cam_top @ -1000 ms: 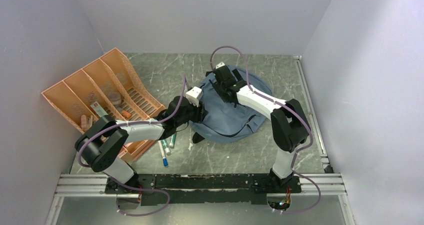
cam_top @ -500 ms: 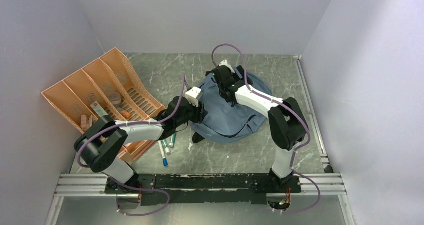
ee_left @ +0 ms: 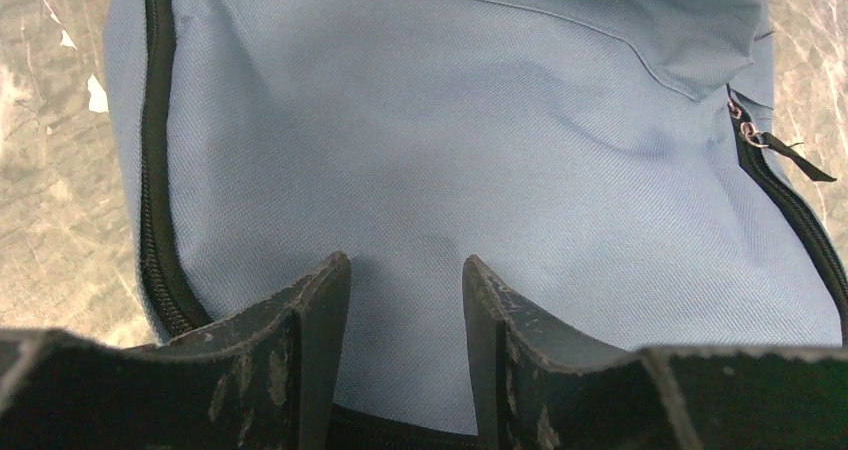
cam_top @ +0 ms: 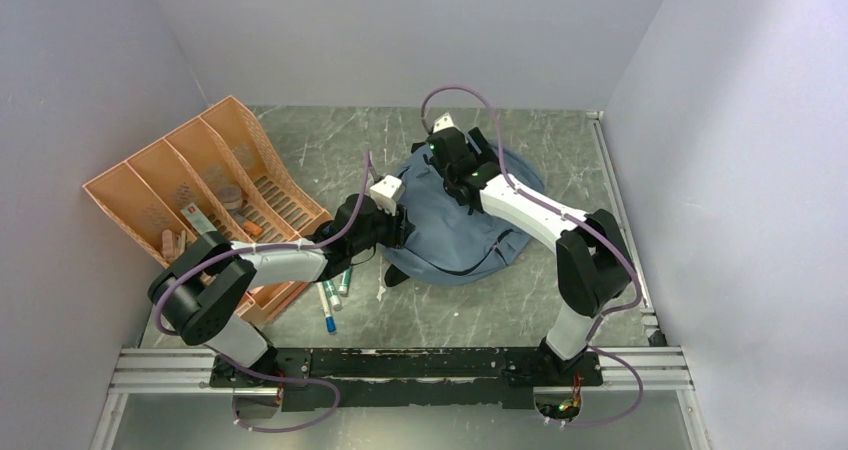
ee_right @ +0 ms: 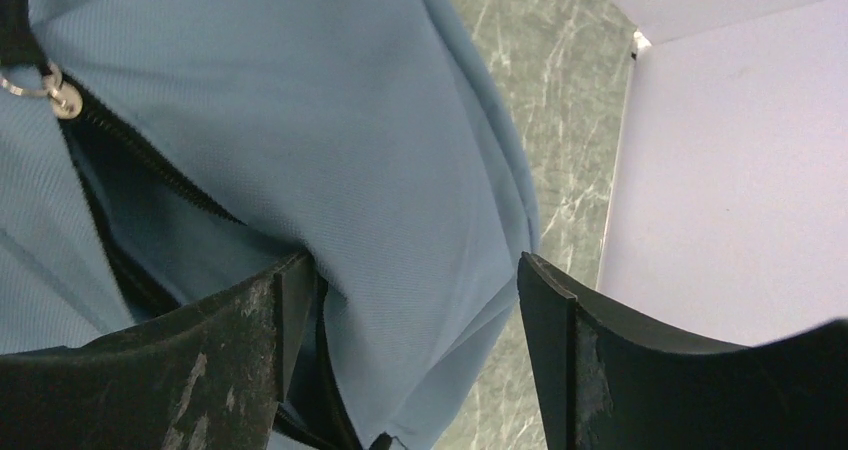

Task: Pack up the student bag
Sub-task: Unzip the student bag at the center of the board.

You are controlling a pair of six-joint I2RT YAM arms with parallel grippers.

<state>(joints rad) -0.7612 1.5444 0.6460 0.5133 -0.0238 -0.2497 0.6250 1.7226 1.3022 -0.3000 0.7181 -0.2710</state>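
Note:
The student bag (cam_top: 462,228) lies flat in the middle of the table, grey-blue with black zipper trim. My left gripper (cam_top: 401,232) rests at its left edge. In the left wrist view the jaws (ee_left: 403,270) stand partly open over smooth bag fabric (ee_left: 450,120), pinching nothing. My right gripper (cam_top: 447,162) is at the bag's far top edge. It is open wide (ee_right: 412,265), one finger (ee_right: 250,320) tucked inside the unzipped opening and a fold of the bag's fabric (ee_right: 400,220) between the jaws. A metal zipper pull (ee_right: 60,95) shows beside that opening.
An orange compartment tray (cam_top: 150,185) leans at the left with small items in it. Pens (cam_top: 328,305) lie on the table beside it, under my left arm. The right wall (ee_right: 740,170) is close beyond the bag. A white scrap (cam_top: 382,292) lies near the bag's front.
My right gripper has shifted slightly along the bag's top edge, its elbow has swung to the right, and its jaws have narrowed a little. The left arm has not moved.

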